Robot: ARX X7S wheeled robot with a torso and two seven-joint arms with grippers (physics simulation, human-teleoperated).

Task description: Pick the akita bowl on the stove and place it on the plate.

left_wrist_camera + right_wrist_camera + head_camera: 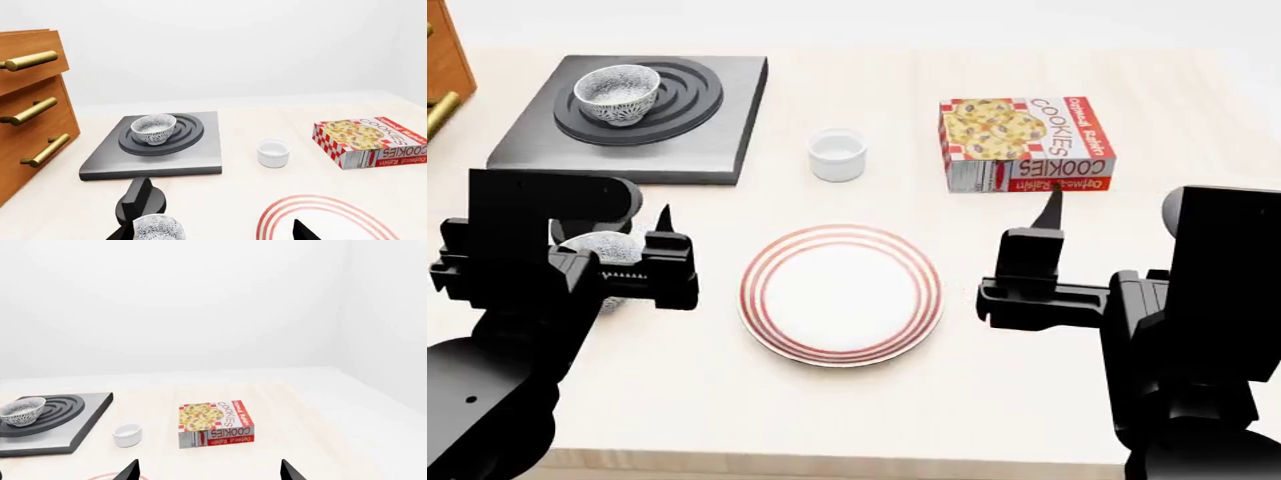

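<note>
The speckled akita bowl [617, 93] sits upright on the burner rings of the dark grey stove [701, 150] at the far left. It shows too in the left wrist view [153, 128] and the right wrist view [22, 411]. The red-ringed white plate [841, 292] lies bare at the table's middle. My left gripper [621, 232] hovers open in front of the stove, above a second speckled bowl [158, 230] that sits beside the black knob [141, 200]. My right gripper [1108, 225] is open to the right of the plate, holding nothing.
A small white cup [835, 154] stands between the stove and a cookies box [1024, 143] at the back right. A wooden drawer cabinet [27, 110] with brass handles rises at the stove's left. The table's front edge runs just before my arms.
</note>
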